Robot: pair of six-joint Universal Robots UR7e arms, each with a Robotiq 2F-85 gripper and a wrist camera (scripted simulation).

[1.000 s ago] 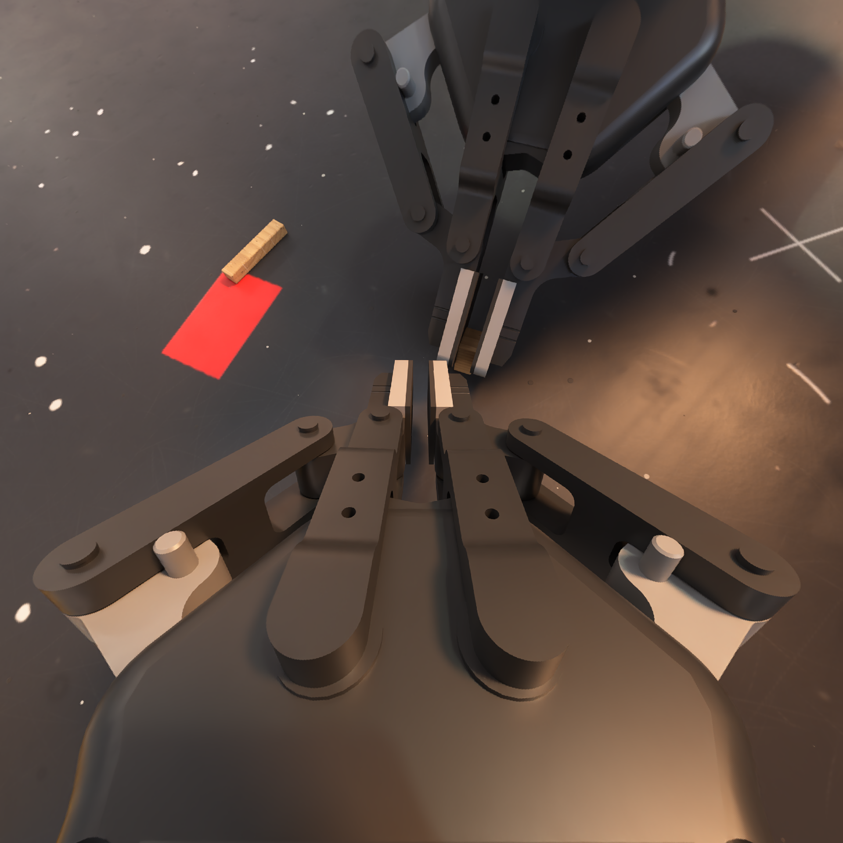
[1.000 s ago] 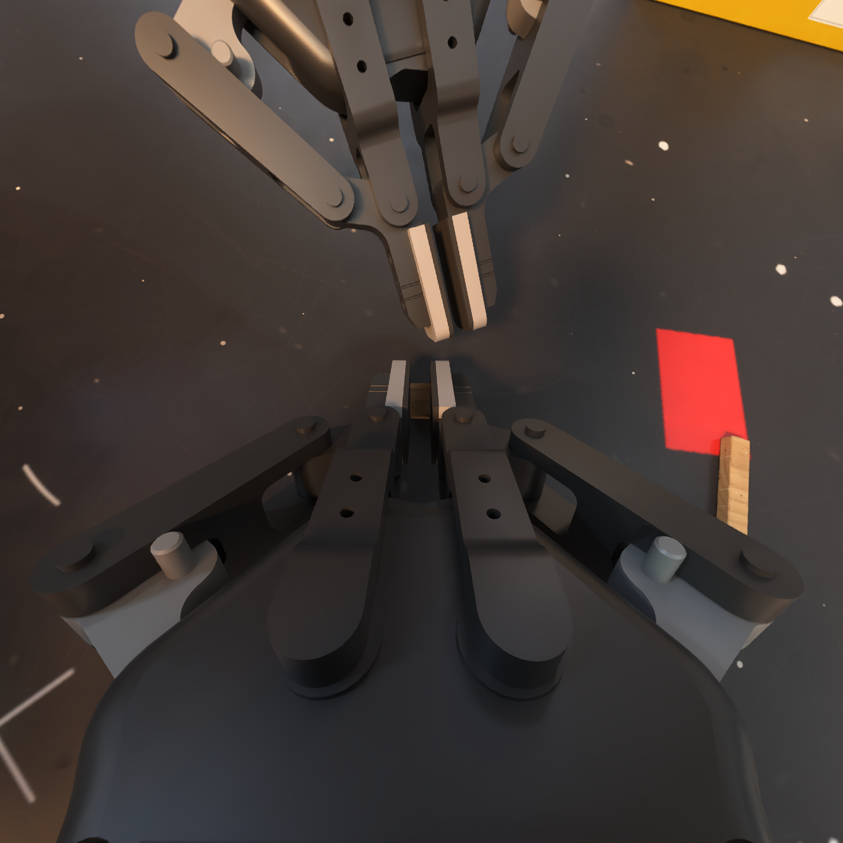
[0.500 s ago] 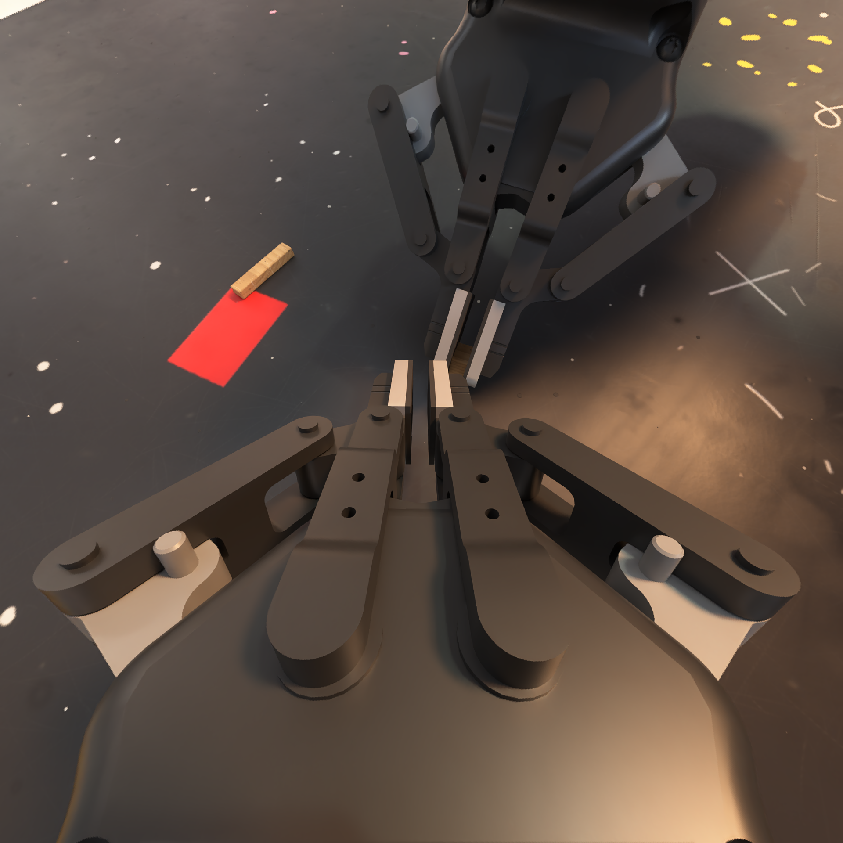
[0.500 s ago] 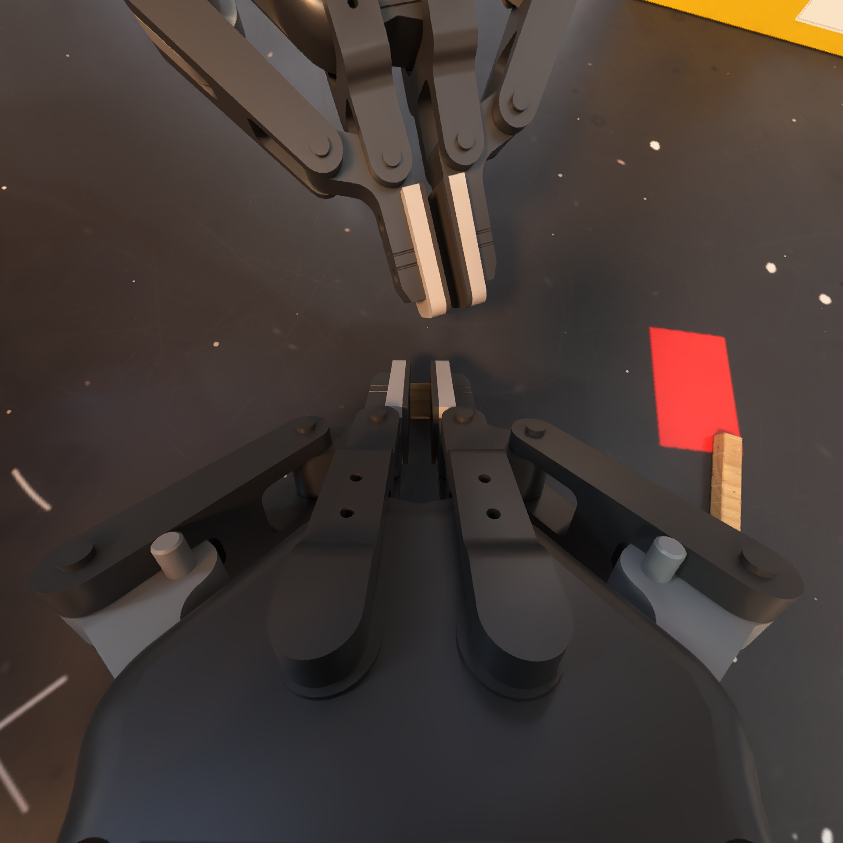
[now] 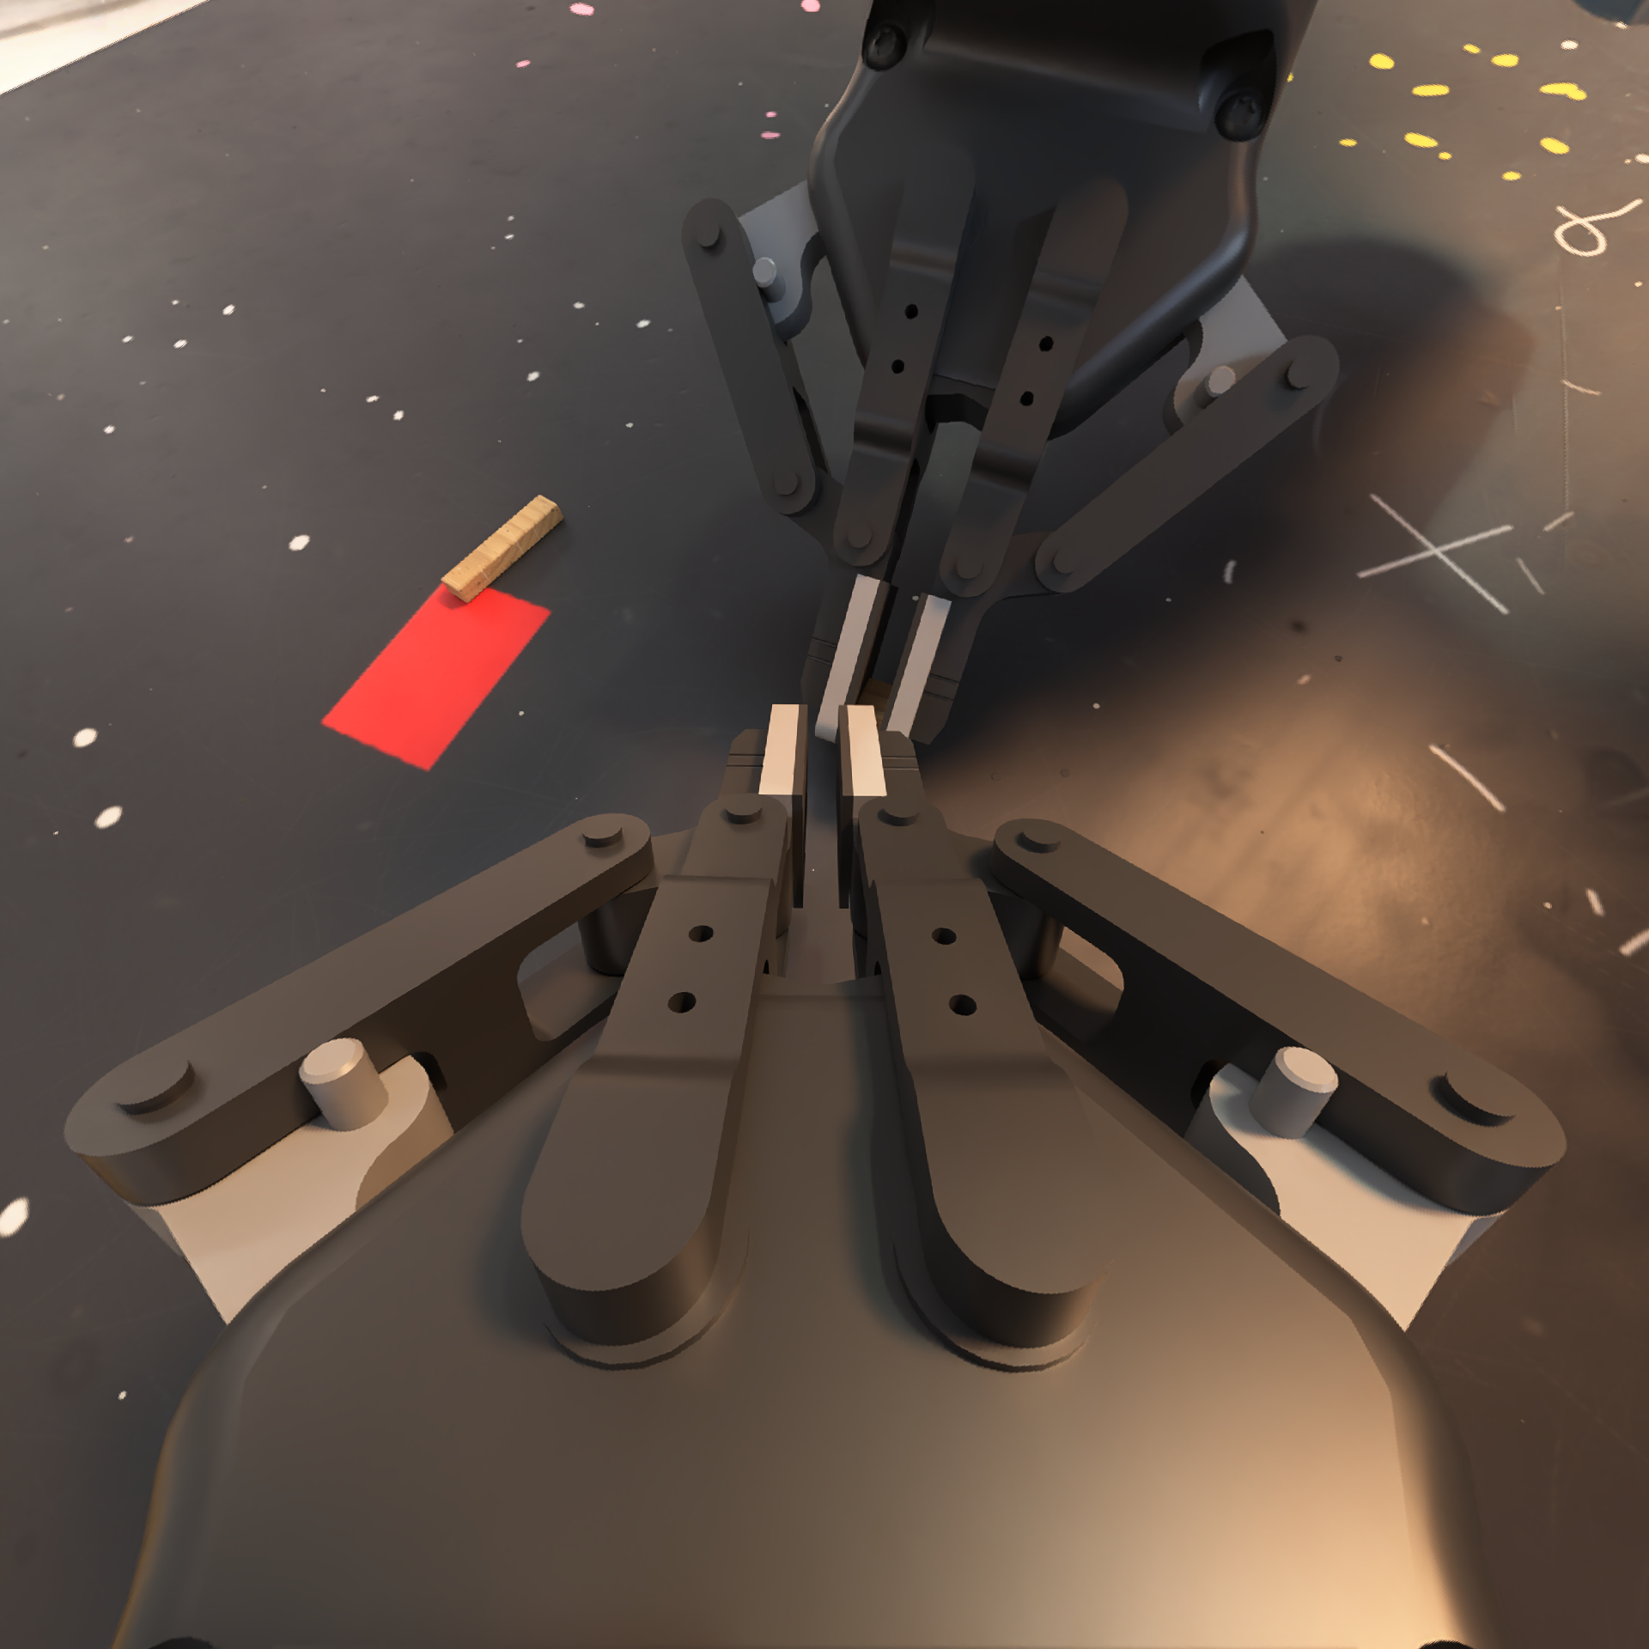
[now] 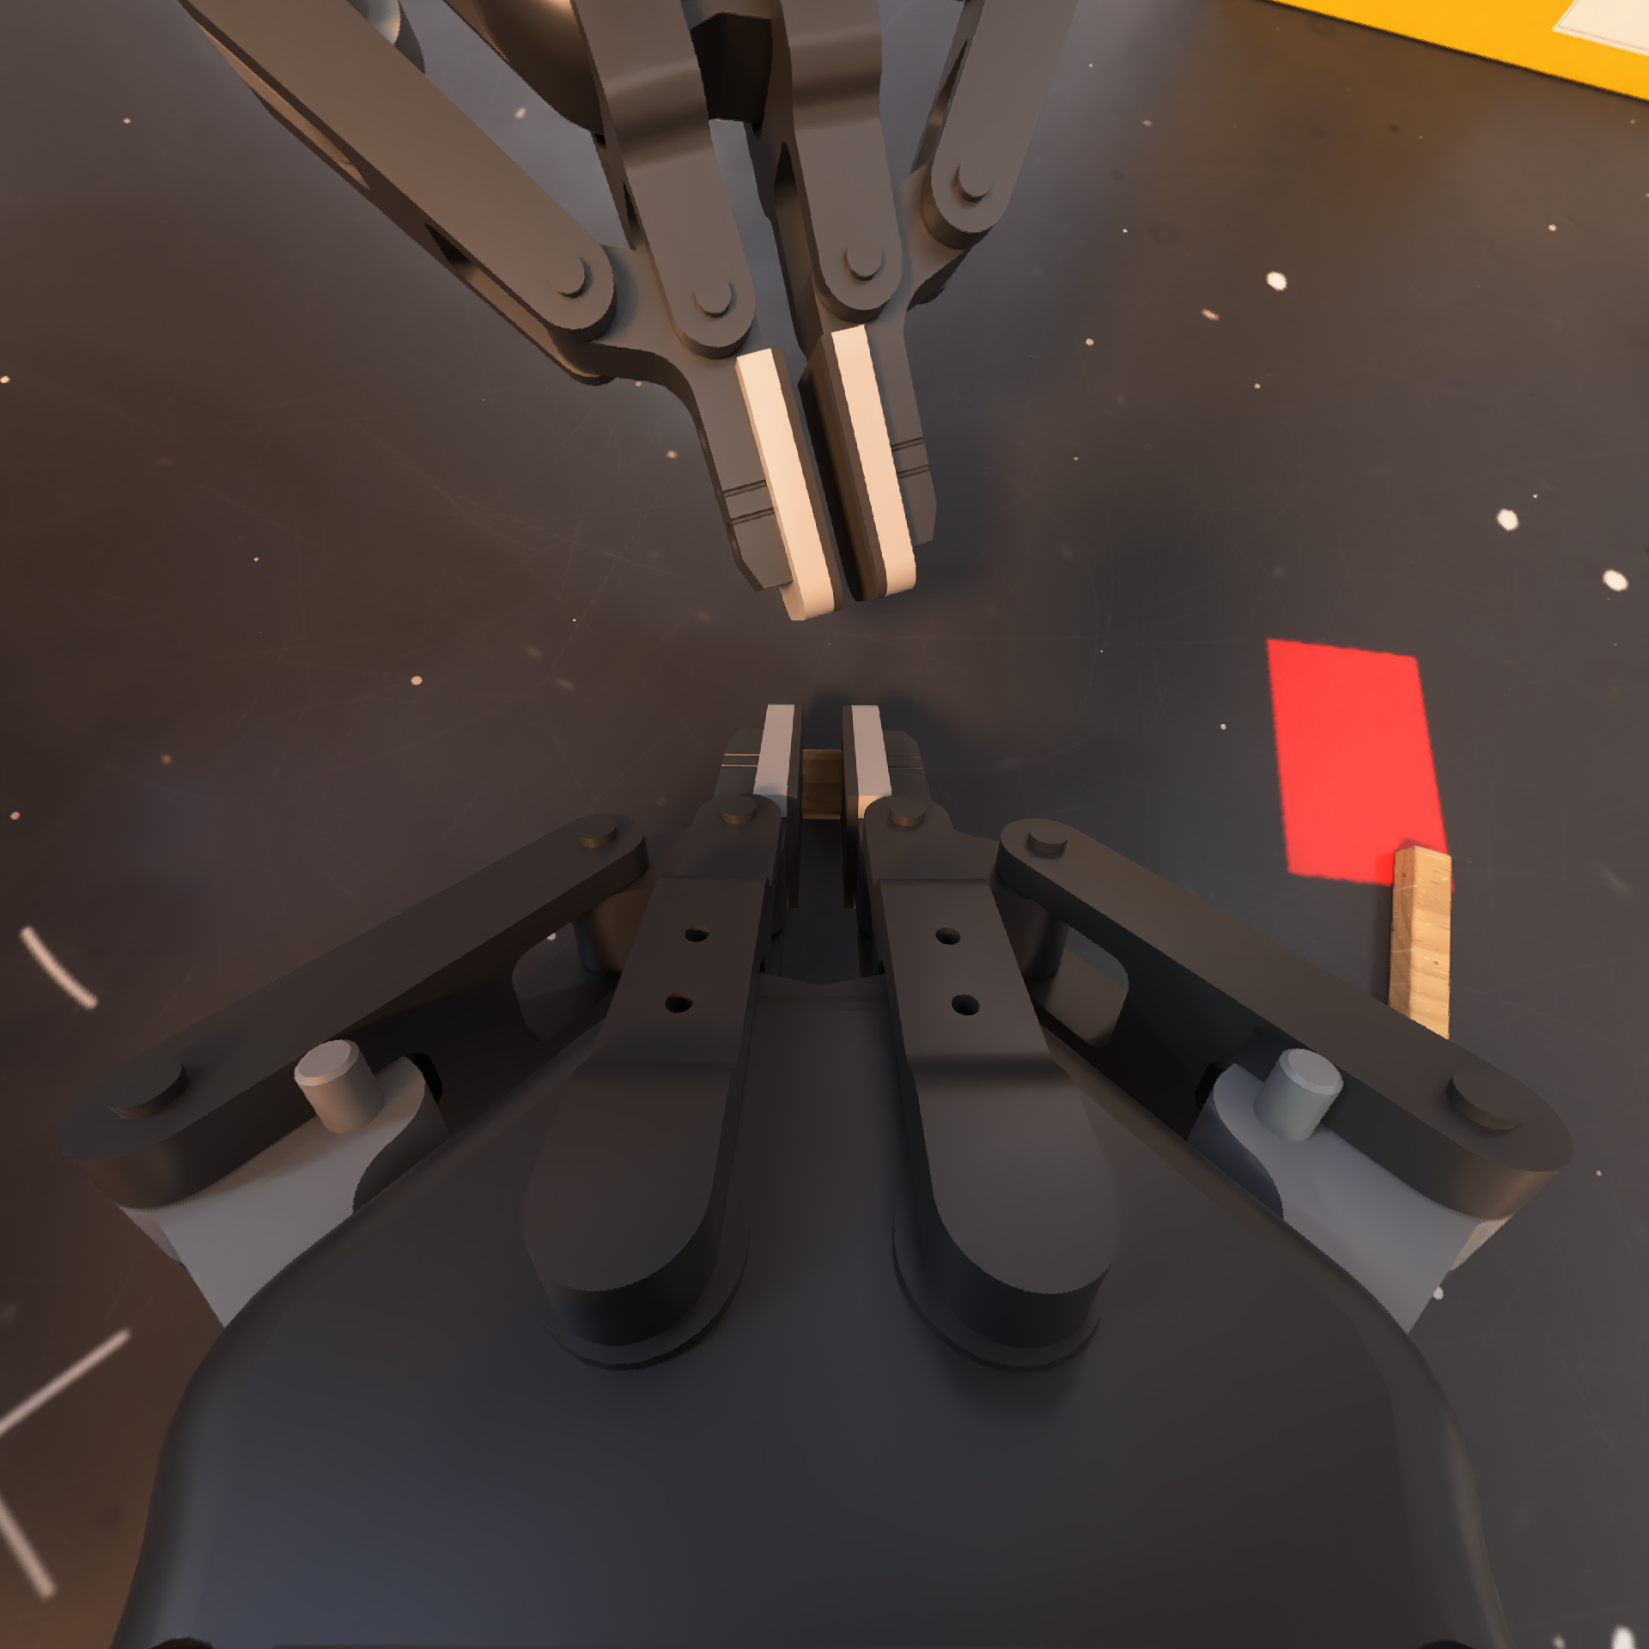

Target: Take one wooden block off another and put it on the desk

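My right gripper (image 6: pixel 822 714) is shut on a small wooden block (image 6: pixel 822 785), of which only an end shows between the pads. In the left wrist view the right gripper (image 5: pixel 879 705) faces me with a sliver of that block (image 5: pixel 877 689) between its pads. My left gripper (image 5: pixel 823 714) is shut and empty, just in front of the right gripper's tips. It hangs tips-down above and ahead of the right fingers in the right wrist view (image 6: pixel 848 598). A second wooden block (image 5: pixel 502 549) lies flat on the dark desk (image 5: pixel 223 268), and also shows in the right wrist view (image 6: pixel 1421 941).
A flat red rectangle (image 5: pixel 437 674) is marked on the desk, its end touching the lying block; it is also in the right wrist view (image 6: pixel 1352 758). A yellow surface (image 6: pixel 1472 36) lies at the far edge. The desk carries paint specks and chalk marks.
My left gripper has drawn back and up from the right gripper, so the gap between the two has grown. The right gripper still holds its block. The lying block has not moved.
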